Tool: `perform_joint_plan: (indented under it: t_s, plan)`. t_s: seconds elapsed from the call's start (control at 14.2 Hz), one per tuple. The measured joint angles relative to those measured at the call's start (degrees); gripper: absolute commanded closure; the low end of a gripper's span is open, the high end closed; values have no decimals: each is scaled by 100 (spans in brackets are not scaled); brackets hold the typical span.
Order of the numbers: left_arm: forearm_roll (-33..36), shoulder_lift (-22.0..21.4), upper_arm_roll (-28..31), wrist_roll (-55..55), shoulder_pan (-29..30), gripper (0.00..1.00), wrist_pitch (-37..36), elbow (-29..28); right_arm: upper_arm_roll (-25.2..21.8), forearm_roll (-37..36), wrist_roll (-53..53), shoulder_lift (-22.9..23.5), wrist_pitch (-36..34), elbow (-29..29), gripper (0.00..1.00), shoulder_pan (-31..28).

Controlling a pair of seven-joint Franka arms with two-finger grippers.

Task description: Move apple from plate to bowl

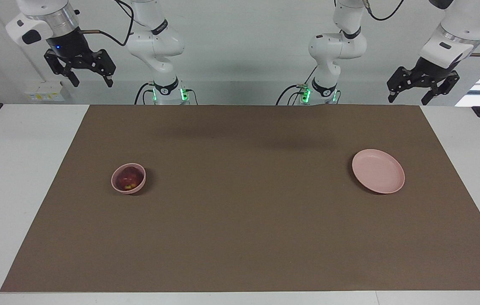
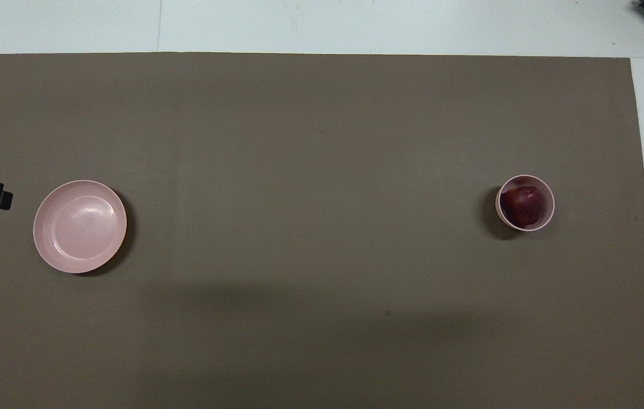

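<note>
The apple [image 1: 129,177] sat inside the bowl [image 1: 114,181] toward the right arm's end of the tabletop [image 1: 240,237], well apart from the bare plate [image 1: 378,171] at the left arm's end, so the move looked complete. The fruit seemed firm, fairly light and smooth-skinned, likely to slip under a light pinch; a hold across its widest middle would have suited it best, though the bowl's wall crowded its sides. Being nearly round, it had no clear long axis, and its stem end could not be made out; a yellowish patch faced the camera across the table. The right pincer [image 1: 79,73] hung raised with fingers spread, holding nothing, and the left pincer [image 1: 423,87] waited likewise open and unladen.
</note>
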Motion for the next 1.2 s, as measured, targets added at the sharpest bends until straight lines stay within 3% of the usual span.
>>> perform_joint_plan:
  t_s: [0.64,1.2]
  plan:
    - [0,0,0,0,0,0,0,0,54,98,-8,-30,-248,57,0,31]
    - [0,0,0,0,0,0,0,0,134,124,7,-142,-44,-75,0,46]
